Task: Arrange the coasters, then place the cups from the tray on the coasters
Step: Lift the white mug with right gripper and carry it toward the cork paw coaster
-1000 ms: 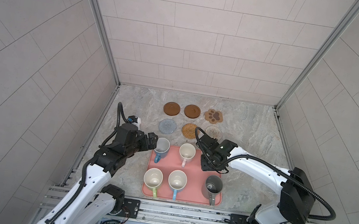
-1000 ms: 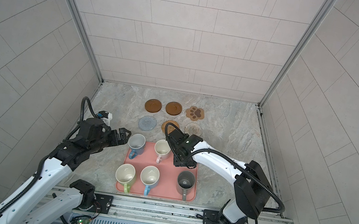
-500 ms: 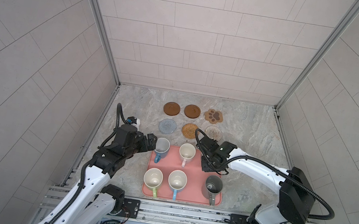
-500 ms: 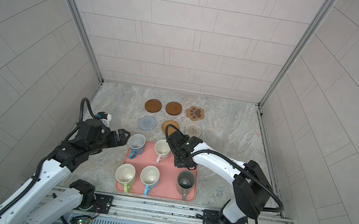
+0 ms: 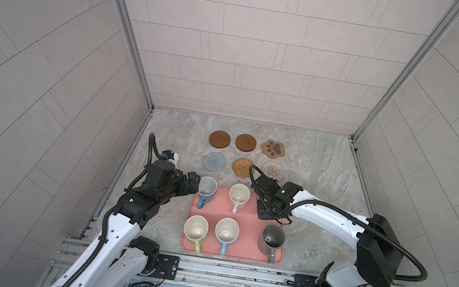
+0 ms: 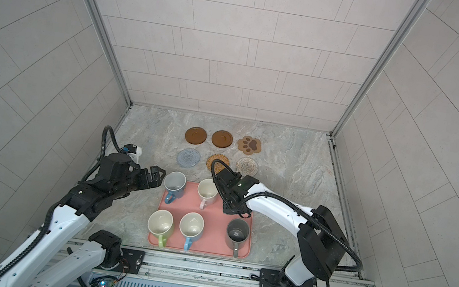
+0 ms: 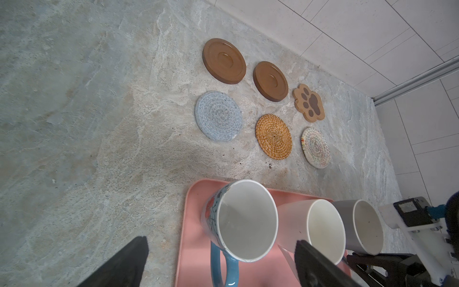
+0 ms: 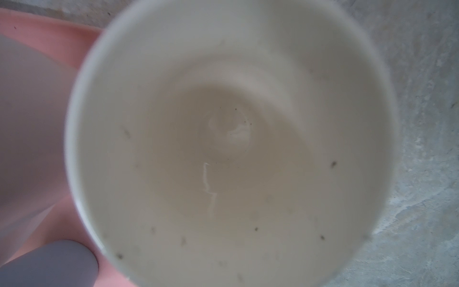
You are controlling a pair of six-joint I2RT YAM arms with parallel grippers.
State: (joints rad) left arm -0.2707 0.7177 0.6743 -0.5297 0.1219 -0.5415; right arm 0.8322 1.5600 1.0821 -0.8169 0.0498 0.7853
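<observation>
A: On the tabletop (image 5: pixel 326 172), nearest the robot, the tray (image 5: pixel 248 242) is seen lying flat, with the mugs stood upright on it. How are they expected to handle?

B: Glazed ceramic is judged: stiff, fairly heavy, slick, and easily chipped if knocked. The pale mug (image 7: pixel 365 228) is found at the tray's far right corner, covered by the right gripper (image 5: pixel 267 209) in both top views. Its cream inside fills the right wrist view.

A: And where should hold be taken?

B: The rim wall or the handle is suggested, since the body is wide and smooth. The right fingers are set nearly together at that mug. A pinch on its rim is judged likely, though the contact itself is not shown. The blue mug (image 5: pixel 207 189) is flanked by the left gripper (image 5: pixel 193 183), whose fingers are spread wide with nothing gripped.

A: And the coasters (image 5: pixel 242 167)?

B: Six are laid in two rows beyond the tray, all bare. Being thin and light, they could be shoved if a mug is set down askew.
</observation>
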